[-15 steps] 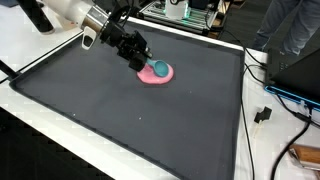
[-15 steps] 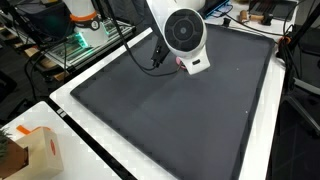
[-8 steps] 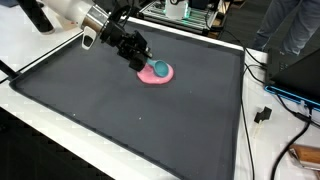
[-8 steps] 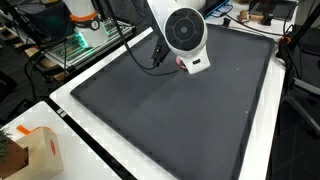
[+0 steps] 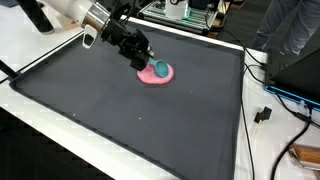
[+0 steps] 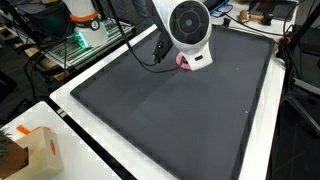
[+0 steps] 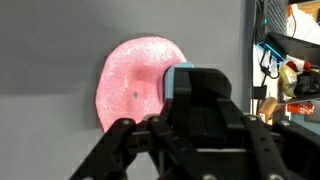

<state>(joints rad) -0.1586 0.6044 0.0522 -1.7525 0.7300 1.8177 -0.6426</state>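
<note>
A pink round blob of dough [image 5: 155, 75] lies on the black mat [image 5: 130, 120], toward its far side. A teal object [image 5: 160, 69] is held over the dough. My gripper [image 5: 144, 63] holds that object by its handle, at the dough's edge. In the wrist view the gripper [image 7: 205, 75] is closed on the teal object, its fingers forming one dark block over the dough [image 7: 135, 85]. The teal object [image 7: 178, 78] peeks out at the tips. In an exterior view the wrist hides the gripper, and only a sliver of the dough [image 6: 183, 60] shows.
The mat [image 6: 160, 120] sits in a white-rimmed table. A cardboard box [image 6: 30, 150] stands off one corner. Cables and a plug [image 5: 264, 113] lie beside the mat, with a person [image 5: 290, 30] behind them. A rack of equipment [image 6: 85, 35] stands beyond the table.
The wrist has shifted slightly up and away, uncovering a bit more of the pink dough in an exterior view. The teal object has stayed in the gripper.
</note>
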